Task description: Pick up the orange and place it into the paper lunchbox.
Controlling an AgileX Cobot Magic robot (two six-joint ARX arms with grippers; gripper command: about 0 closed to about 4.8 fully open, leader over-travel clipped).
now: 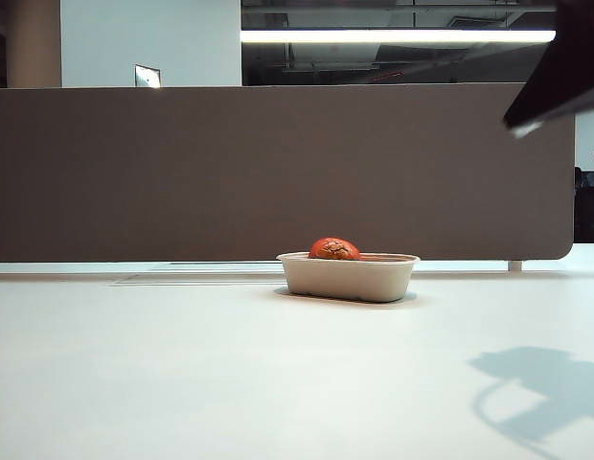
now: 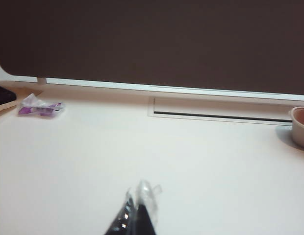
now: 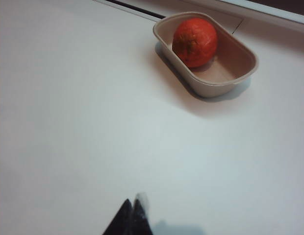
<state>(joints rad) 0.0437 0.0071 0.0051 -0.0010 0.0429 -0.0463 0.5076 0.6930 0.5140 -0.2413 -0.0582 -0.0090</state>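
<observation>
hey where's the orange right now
The orange sits inside the lunchbox, toward its left end in the exterior view, mid-table before the brown partition. Both grippers are clear of it.

A reddish-orange orange [image 3: 194,41] with mottled skin is seen in a beige paper lunchbox [image 3: 218,85] on a white bench [image 1: 182,364], backed by a dark brown partition [image 1: 182,172].

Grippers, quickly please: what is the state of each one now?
Left gripper: nearly shut, most likely holding something small and clear, low over bare table.
Right gripper: shut, empty, above the table away from the paper lunchbox; the orange lies inside.
</observation>
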